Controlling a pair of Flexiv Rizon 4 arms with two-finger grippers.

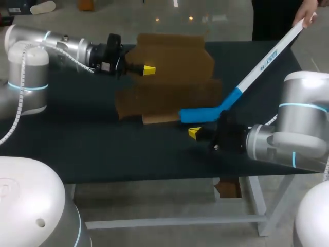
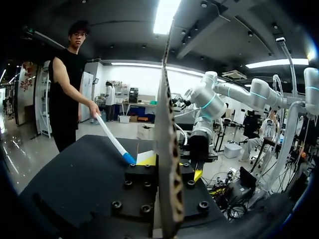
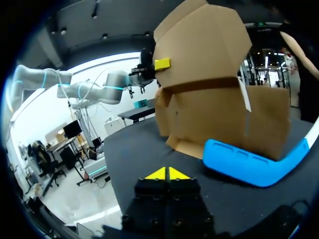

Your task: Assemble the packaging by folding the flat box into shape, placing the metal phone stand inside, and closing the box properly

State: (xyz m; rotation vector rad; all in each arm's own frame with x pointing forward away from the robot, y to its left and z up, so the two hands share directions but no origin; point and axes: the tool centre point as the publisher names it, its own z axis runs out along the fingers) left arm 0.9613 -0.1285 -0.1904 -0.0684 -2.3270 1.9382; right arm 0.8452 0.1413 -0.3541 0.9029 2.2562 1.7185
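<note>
The brown cardboard box (image 1: 169, 77) lies partly unfolded on the black table (image 1: 77, 149), its far panel raised. My left gripper (image 1: 146, 70) is shut on that raised panel's edge; in the left wrist view the cardboard (image 2: 167, 124) stands edge-on between its fingers (image 2: 172, 167). My right gripper (image 1: 194, 133) is shut and holds nothing, low over the table just in front of the box. In the right wrist view its tips (image 3: 167, 174) touch each other, facing the cardboard (image 3: 204, 64). No metal phone stand shows in any view.
A person's hand (image 1: 306, 15) holds a long white stick with a blue blade (image 1: 203, 114). The blade rests on the table against the box's near edge, right beside my right gripper, and shows close ahead of it (image 3: 249, 167).
</note>
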